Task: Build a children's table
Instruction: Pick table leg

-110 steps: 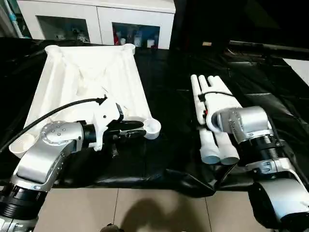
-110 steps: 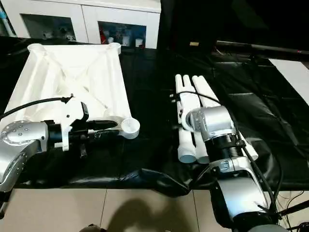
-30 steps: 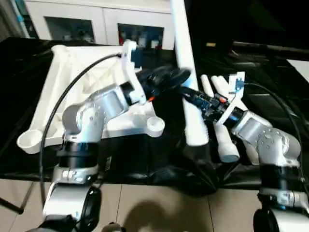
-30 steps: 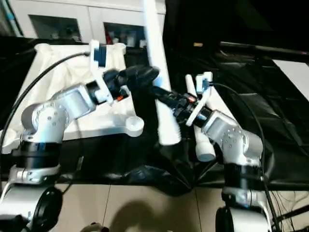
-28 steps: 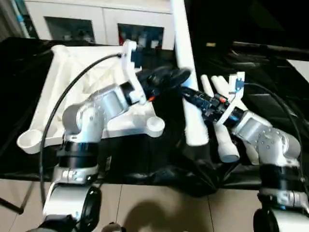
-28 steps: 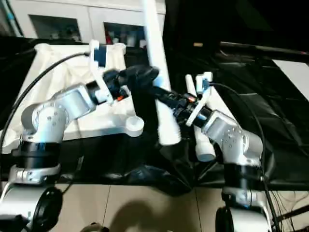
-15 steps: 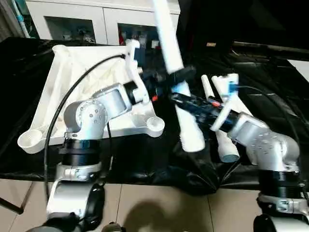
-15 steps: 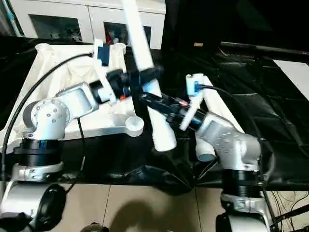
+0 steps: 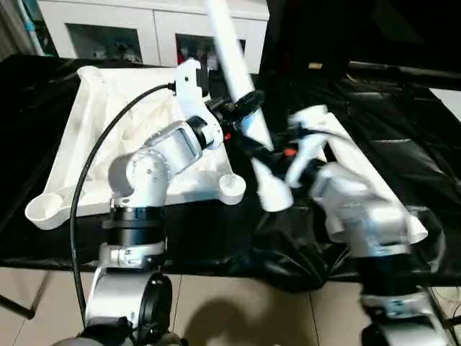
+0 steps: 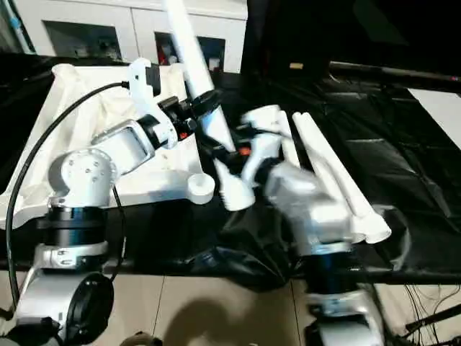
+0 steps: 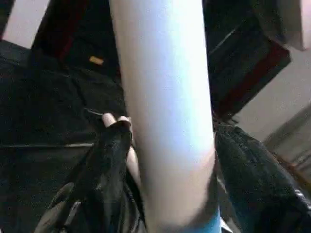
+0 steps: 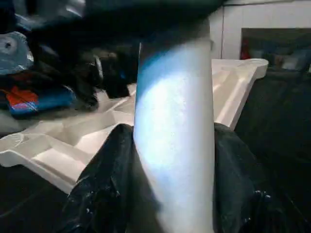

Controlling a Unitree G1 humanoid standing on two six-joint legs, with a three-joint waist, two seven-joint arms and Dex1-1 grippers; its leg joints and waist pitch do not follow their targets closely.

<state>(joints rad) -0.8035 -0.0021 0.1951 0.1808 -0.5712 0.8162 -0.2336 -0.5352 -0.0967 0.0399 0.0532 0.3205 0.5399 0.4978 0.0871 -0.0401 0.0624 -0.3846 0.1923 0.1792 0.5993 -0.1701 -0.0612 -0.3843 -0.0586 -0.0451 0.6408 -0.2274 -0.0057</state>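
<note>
White plastic leg (image 9: 241,94), tilted in the air beside the upturned top (image 9: 130,122), sits pinched in both the left gripper (image 9: 241,114) and right gripper (image 9: 268,157), so I'd square its fat end over the near corner socket (image 9: 232,186) before pressing down.

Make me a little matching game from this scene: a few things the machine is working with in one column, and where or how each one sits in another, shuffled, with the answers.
Things
1. raised table leg
2. tabletop
3. spare legs
4. cabinet

Places or states
A. white, standing behind the work surface
B. lying side by side on the black sheet
C. tilted in the air, gripped between the two arms
D. lying underside up, round sockets at its corners

Pairs: 1-C, 2-D, 3-B, 4-A
</note>
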